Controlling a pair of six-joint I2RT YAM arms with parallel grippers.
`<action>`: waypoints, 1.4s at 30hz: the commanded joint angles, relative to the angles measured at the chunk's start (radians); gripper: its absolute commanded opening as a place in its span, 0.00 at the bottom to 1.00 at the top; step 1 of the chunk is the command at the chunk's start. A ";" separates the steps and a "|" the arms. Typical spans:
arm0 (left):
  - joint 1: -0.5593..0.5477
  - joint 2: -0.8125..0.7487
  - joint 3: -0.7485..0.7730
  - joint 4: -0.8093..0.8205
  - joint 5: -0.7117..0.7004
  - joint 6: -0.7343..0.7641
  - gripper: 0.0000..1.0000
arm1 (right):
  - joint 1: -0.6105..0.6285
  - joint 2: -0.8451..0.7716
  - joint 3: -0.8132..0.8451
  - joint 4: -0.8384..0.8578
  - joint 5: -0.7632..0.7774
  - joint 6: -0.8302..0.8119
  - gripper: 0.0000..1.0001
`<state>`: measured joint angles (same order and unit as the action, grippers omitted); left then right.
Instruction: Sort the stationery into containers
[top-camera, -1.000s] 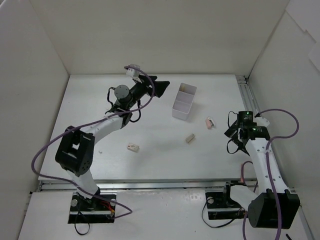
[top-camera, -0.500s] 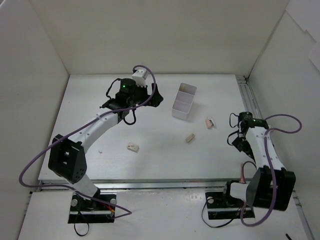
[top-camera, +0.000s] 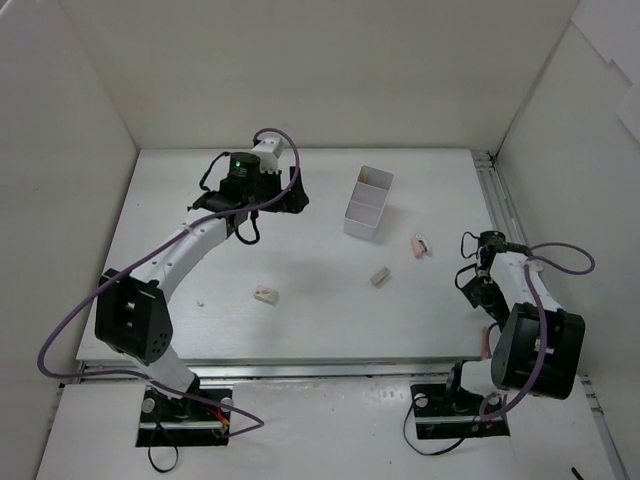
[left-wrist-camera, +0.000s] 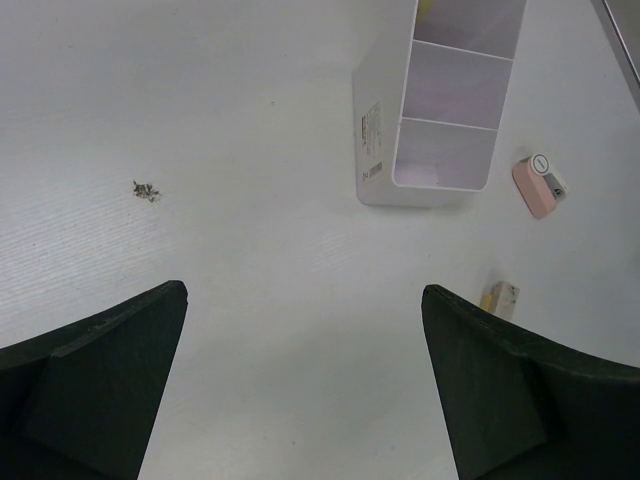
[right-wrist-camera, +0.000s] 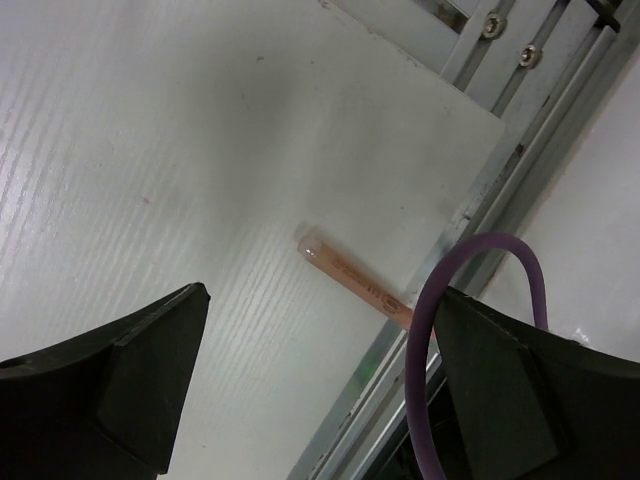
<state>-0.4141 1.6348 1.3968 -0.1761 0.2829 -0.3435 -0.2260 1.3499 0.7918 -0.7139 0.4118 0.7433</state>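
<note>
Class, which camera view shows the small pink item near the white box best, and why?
The left wrist view: the pink item lies close and unobstructed, its round white part clear. The top external view shows it only as a tiny pink shape right of the white box. The right wrist view misses it.

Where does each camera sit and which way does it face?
Top external: above, behind the bases, looking down on table, box, left arm, right arm.
Left wrist: on the left arm, looking down at box and pink piece; left end effector shows.
Right wrist: looking down at orange pen; right end effector shows.
Shared: top and left wrist see the box.
</note>
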 joint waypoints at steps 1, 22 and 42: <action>-0.002 -0.088 0.035 0.012 -0.020 0.017 1.00 | -0.039 0.028 -0.008 0.077 -0.043 -0.010 0.88; -0.002 -0.104 0.099 -0.055 -0.158 0.027 1.00 | -0.196 0.115 -0.019 0.151 -0.192 -0.148 0.77; 0.055 -0.203 0.088 -0.082 -0.511 0.106 1.00 | -0.145 0.337 0.081 0.010 -0.310 -0.167 0.53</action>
<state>-0.3588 1.5105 1.4738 -0.3031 -0.1207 -0.2638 -0.4030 1.6394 0.8757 -0.7544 0.1627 0.5724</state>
